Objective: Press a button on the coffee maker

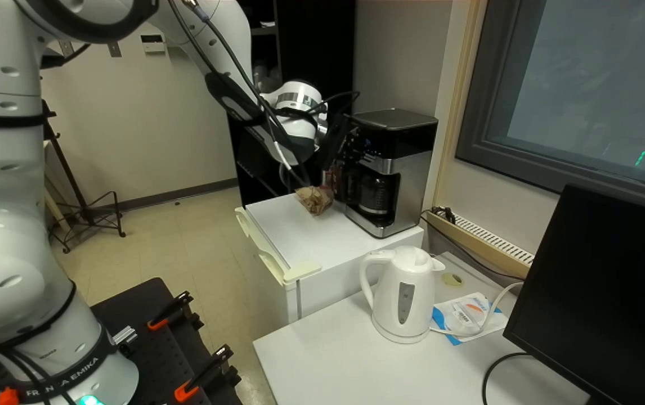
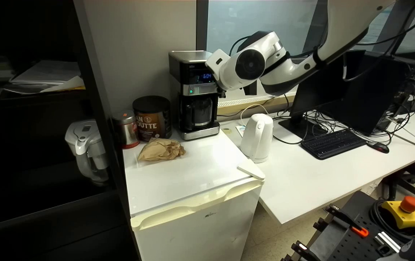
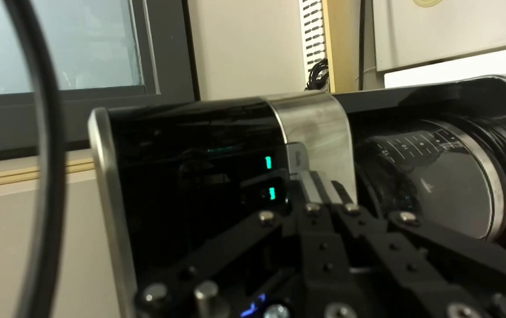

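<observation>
The drip coffee maker [image 2: 193, 89] stands on the mini-fridge [image 2: 189, 174], its silver front band [image 3: 317, 119] directly before the gripper [image 3: 320, 187], whose fingers are together; contact is unclear. An electric kettle [image 1: 404, 295] stands on the adjacent desk [image 1: 328, 360].

One coffee maker [image 2: 196, 89] stands with one carafe [image 2: 202, 110] within it, one refrigerator [image 2: 196, 232] beneath it, two canisters [image 2: 152, 125] beside it, one paper bag [image 2: 161, 149] and one kettle [image 2: 256, 139] near it, and one water pitcher [image 2: 94, 152], one keyboard [image 2: 332, 143] and one computer mouse [image 2: 378, 146] well apart from it.
</observation>
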Motion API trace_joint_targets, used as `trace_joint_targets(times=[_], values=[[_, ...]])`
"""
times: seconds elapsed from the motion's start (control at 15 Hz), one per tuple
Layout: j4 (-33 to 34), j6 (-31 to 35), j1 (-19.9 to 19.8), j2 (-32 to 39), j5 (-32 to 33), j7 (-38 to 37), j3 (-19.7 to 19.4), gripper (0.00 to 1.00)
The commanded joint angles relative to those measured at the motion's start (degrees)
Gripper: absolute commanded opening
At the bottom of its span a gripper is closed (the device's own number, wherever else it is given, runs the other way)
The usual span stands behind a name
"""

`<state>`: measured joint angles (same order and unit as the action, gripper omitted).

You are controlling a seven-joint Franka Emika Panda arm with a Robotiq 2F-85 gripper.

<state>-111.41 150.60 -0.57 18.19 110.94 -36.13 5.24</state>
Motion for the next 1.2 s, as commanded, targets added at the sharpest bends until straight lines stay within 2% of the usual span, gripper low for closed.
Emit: trace_joint_targets(times=[0.0, 0.4, 1.13], values=[[-0.60, 3.53, -0.65, -0.07, -0.11, -0.23, 0.19, 0.03], [-9.36, 10.76, 0.05, -4.05, -0.93, 2.48, 0.65, 0.01], [-23.15, 9.01, 2.85, -13.80, 1.00, 5.63, 2.72, 0.00]])
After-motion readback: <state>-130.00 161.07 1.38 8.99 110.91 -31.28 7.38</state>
